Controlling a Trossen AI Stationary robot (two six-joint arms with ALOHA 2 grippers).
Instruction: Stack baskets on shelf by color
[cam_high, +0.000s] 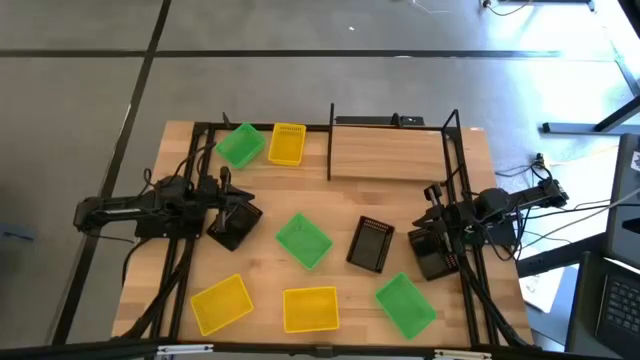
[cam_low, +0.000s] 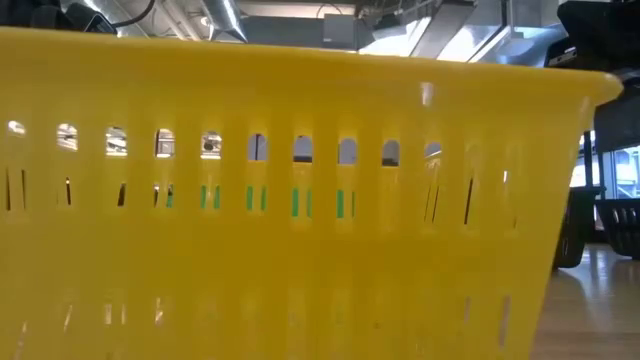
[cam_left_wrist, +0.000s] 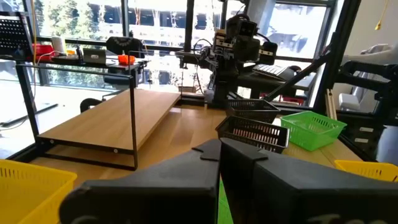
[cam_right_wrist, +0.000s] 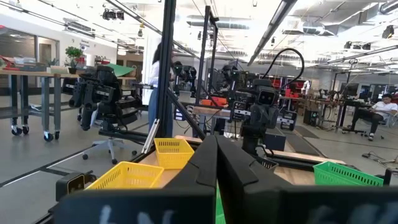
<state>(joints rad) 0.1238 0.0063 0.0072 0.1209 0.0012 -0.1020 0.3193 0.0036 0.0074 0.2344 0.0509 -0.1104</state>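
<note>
A grey floor surrounds the wooden table (cam_high: 270, 275), with the shelf (cam_high: 388, 152) at its far edge, bare. Baskets lie scattered: a green basket (cam_high: 240, 145) and a yellow one (cam_high: 287, 143) just left of the shelf, a green one (cam_high: 303, 240) and a black one (cam_high: 371, 244) mid-table, two yellow (cam_high: 221, 304) (cam_high: 311, 308) and a green (cam_high: 405, 305) along the near edge. The left gripper (cam_high: 236, 216) rests by another black basket (cam_high: 232, 228) at the left, its fingers pressed together on nothing; the right gripper (cam_high: 432, 243) is likewise closed and empty at the right.

Risks, as I judge: closed fingers pushing a light basket away instead of grasping it; a carried basket catching the shelf's posts; crooked baskets refusing to nest; colours getting mixed.
</note>
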